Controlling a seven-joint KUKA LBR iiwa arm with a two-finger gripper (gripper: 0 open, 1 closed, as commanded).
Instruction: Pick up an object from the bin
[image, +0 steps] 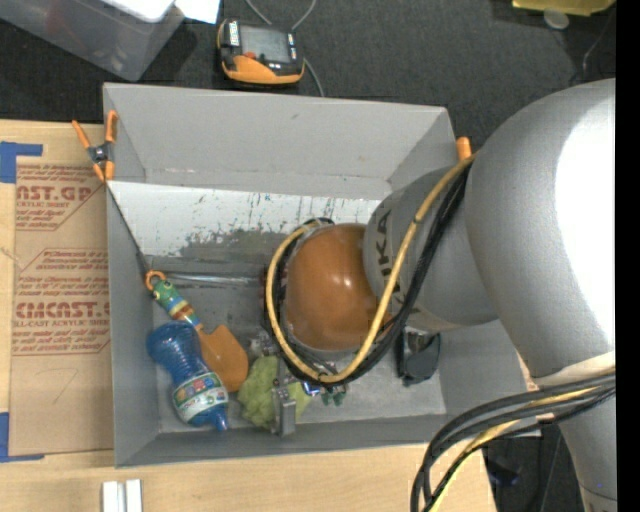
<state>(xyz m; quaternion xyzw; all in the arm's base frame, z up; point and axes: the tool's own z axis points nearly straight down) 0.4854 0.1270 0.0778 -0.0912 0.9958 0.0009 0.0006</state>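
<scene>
The KUKA arm was a large, rounded body in smooth silver-grey, with dark lettering on the link nearest its wrist. A glossy orange dome-shaped cover capped the wrist. Yellow and black cables looped around that cover, and thicker black cables curved beneath the arm. The gripper looked grey and metallic.

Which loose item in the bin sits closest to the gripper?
The green crumpled lump, near the bin's front wall, sits right beside the gripper. The orange scoop and the blue bottle lie farther to the left.
</scene>
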